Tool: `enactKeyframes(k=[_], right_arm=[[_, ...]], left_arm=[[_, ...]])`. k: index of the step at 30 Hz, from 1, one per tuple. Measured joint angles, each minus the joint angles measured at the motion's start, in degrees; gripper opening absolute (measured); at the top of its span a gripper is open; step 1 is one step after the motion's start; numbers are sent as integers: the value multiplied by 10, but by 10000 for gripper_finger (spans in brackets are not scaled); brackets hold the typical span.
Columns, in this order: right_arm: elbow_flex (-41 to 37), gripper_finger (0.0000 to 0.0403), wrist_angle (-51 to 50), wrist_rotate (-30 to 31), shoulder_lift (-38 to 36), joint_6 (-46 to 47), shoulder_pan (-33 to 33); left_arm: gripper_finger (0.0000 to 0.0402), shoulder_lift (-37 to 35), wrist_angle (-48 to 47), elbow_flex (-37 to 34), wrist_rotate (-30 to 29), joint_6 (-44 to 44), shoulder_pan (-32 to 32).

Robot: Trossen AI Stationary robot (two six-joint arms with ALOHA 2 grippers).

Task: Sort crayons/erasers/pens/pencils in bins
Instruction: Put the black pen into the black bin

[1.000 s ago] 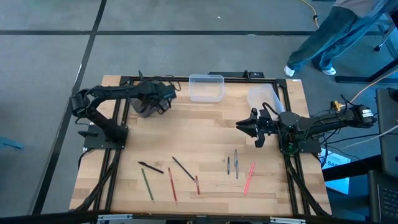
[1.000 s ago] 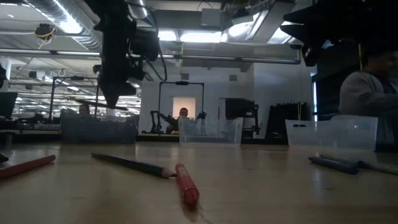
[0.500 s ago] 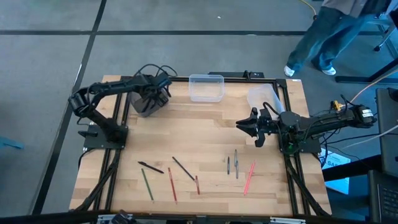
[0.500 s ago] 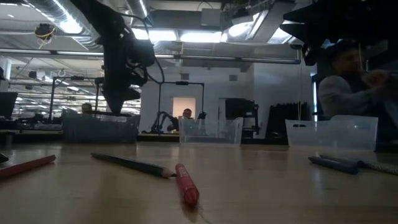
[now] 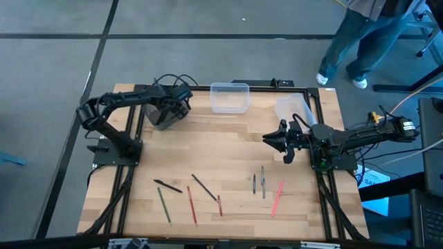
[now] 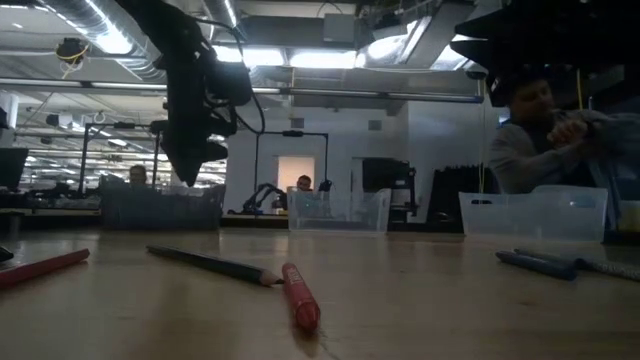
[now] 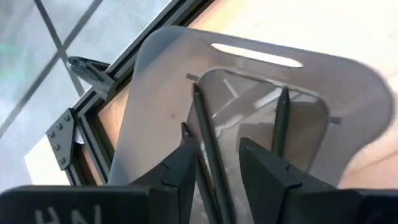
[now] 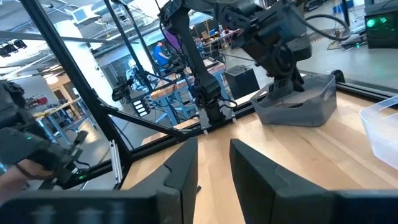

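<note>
My left gripper hangs open over the dark grey bin at the table's far left. In the left wrist view its fingers stand above the bin's inside, where three dark sticks lie. My right gripper is open and empty above the table's right half. Several sticks lie flat on the near part of the table: black, green, red, dark, two grey and pink.
A clear bin stands at the far middle and a whitish bin at the far right. A person walks on the floor beyond the table's far right corner. A black frame runs along the table's edges.
My left gripper has shifted a little over the dark grey bin, and has tipped. The person beyond the table has moved.
</note>
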Motion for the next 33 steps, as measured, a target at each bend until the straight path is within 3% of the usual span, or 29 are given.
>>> enactKeyframes(k=[7,12,20,25,33], right_arm=[[0,97,1,8,0,0,0],[0,97,1,15,0,0,0],[0,97,2,16,0,1,0],[0,97,3,16,0,4,0],[0,97,-1,9,0,15,0]], left_arm=[[110,0,25,0,-5,-8,-82],[113,0,96,0,7,-6,-171],[114,24,354,0,122,19,-344],[114,87,488,0,141,54,-437],[114,117,471,20,165,100,-534]])
